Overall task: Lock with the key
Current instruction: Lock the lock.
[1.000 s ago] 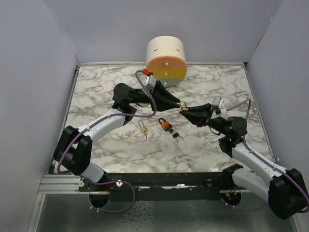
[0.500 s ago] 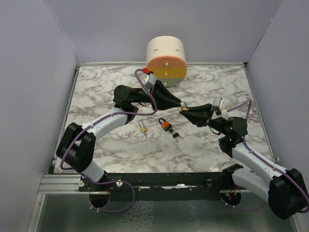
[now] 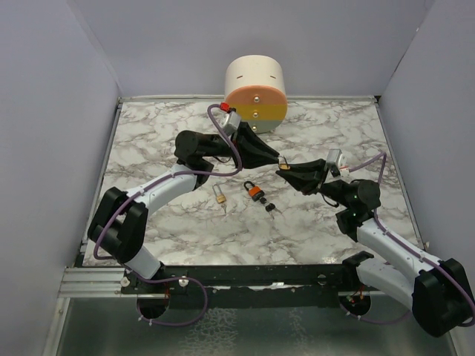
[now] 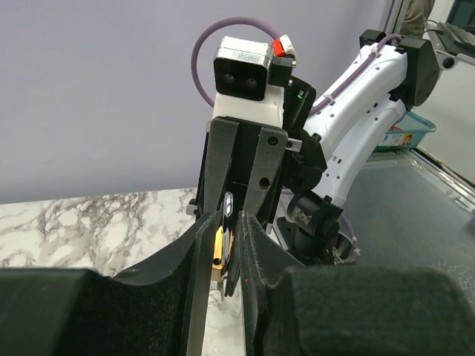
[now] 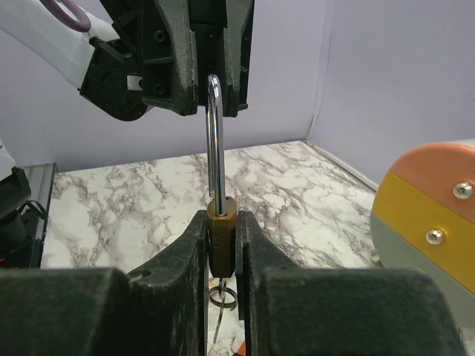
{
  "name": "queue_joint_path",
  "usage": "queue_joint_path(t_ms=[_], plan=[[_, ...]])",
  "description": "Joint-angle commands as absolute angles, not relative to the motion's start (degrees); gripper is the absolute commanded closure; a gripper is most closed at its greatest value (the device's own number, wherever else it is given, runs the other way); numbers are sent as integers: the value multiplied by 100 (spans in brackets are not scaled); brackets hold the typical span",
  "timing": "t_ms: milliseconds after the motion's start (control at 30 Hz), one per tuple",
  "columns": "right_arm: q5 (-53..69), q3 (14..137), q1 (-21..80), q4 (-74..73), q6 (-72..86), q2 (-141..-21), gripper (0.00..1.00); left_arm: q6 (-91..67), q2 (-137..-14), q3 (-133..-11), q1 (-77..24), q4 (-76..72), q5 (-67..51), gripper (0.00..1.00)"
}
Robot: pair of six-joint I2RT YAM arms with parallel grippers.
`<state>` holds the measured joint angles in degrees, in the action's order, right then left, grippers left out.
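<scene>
In mid-air over the table's middle, a brass padlock [image 3: 284, 166] hangs between both grippers. My right gripper [image 5: 221, 220] is shut on its brass body [image 5: 222, 239], and the silver shackle [image 5: 214, 133] points at the left arm. My left gripper [image 4: 224, 219] is closing round the shackle's top [image 4: 228, 203]; in the top view it [image 3: 277, 161] meets the right gripper [image 3: 289, 172]. A small ring with a thin silvery blade [image 5: 223, 300] hangs under the padlock. The key [image 3: 270, 208], a black-headed bunch, lies on the marble in front of the grippers.
An orange-and-black padlock [image 3: 254, 192] lies beside the key, and a small brass padlock [image 3: 220, 194] lies left of it. A round cream box with orange, yellow and green bands [image 3: 256, 93] stands at the back. Purple walls close in the marble table [image 3: 148, 141].
The left gripper's jaws have drawn in a little round the shackle, and the left arm shifted slightly. The right arm and the padlock have stayed put.
</scene>
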<state>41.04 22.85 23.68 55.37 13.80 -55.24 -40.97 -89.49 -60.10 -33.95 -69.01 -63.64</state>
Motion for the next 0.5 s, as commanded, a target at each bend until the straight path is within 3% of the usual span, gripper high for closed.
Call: queue_joint_path(t_ms=[0,200,367,467], plan=[[4157,2276,2400,5756,1323,-5525,98,-4220,-9025,-6195,-3462,-7133,-6468,77],[4180,2285,2404,5748,1337,-5507,98,-4232,-9080,-6222,-3489,-7103,-6545,78],[4181,2283,2405,5727,1333,-5459,98,-4147,-9057,-6209,-3498,-7063,-6506,100],[4160,2280,2402,5677,1318,-5442,98,-3968,-8992,-6174,-3505,-6925,-6401,100]])
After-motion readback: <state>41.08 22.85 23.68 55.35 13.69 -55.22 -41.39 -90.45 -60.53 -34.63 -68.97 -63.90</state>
